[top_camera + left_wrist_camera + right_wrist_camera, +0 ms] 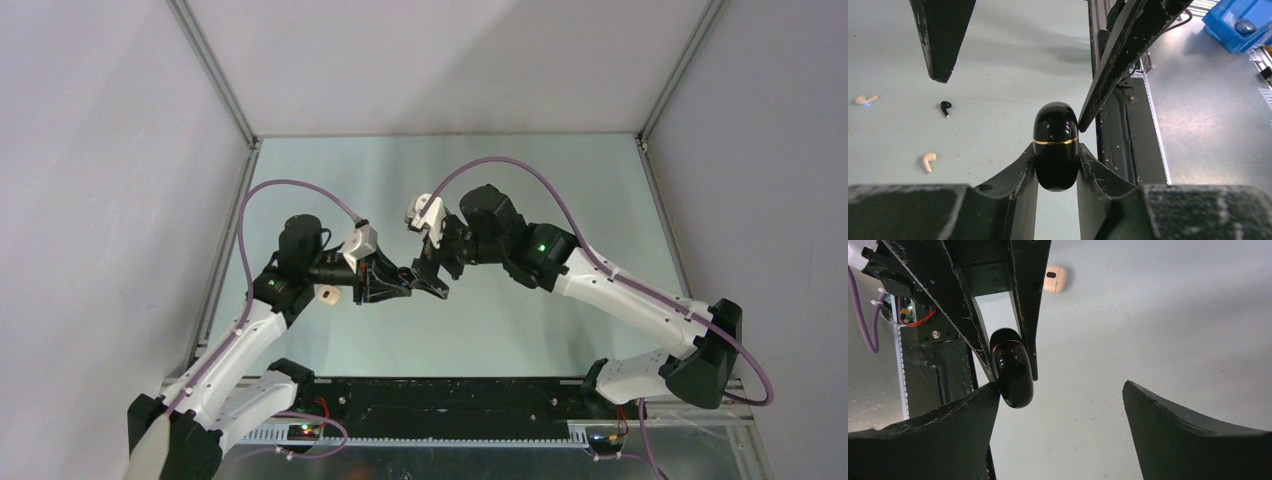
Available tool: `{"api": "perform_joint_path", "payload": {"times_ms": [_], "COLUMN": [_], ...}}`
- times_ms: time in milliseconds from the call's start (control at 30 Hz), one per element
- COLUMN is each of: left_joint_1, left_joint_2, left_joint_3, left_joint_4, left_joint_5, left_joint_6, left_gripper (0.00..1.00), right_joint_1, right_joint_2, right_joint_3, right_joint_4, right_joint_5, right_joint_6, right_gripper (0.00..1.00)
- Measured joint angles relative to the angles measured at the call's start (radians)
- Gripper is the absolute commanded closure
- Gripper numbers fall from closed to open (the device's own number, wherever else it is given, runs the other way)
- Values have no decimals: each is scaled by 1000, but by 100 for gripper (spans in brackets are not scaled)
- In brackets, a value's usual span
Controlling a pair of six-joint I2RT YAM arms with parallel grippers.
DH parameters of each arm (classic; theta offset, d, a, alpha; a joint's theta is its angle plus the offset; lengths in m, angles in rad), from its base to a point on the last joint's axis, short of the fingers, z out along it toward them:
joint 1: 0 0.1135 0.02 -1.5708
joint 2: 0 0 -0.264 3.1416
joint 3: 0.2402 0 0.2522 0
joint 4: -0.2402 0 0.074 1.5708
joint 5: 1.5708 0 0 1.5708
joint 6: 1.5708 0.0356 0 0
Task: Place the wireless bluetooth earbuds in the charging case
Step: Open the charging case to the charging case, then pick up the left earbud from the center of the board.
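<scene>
Left fingers [1013,177] clench the shut black charging case [1056,150] above the surface [998,60], seemingly so the right fingers [1193,435], spread wide beside its lid, can open it.

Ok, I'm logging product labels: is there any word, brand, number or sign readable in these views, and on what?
None can be read.
The black case shows only a plain gold band, no lettering.
The beige case has a dark spot, too small to read as anything.

I see a glossy black pebble-shaped plastic case [1056,150] with a thin gold metallic band [1055,141]. The black fingers [1013,180] of my left gripper [1056,155] are matt and scuffed, and the pale-green tabletop [998,60] is smooth.
</scene>
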Motion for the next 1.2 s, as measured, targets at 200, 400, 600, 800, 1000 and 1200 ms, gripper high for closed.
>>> {"api": "perform_joint_path", "payload": {"times_ms": [200,400,600,800,1000,1200], "left_joint_1": [0,0,-2,-2,-2,-2], "left_joint_2": [5,6,6,6,6,6], "left_joint_3": [0,0,0,0,0,0], "left_joint_4": [1,0,0,0,-7,-10], "left_joint_5": [-11,-14,-13,-13,-13,-13], "left_joint_6": [6,7,7,7,8,8], "left_gripper": [100,100,100,100,100,100], "right_joint_1": [5,-25,-62,-88,-262,-530], "right_joint_2": [-8,-47,-79,-103,-97,10], "right_joint_3": [-2,-4,-4,-4,-4,-39], "right_joint_4": [0,1,6,6,-1,52], "right_joint_5": [34,72,88,37,-100,-252], "right_joint_6": [-17,-31,-42,-31,56,268], "right_gripper": [3,3,3,1,5,13]}}
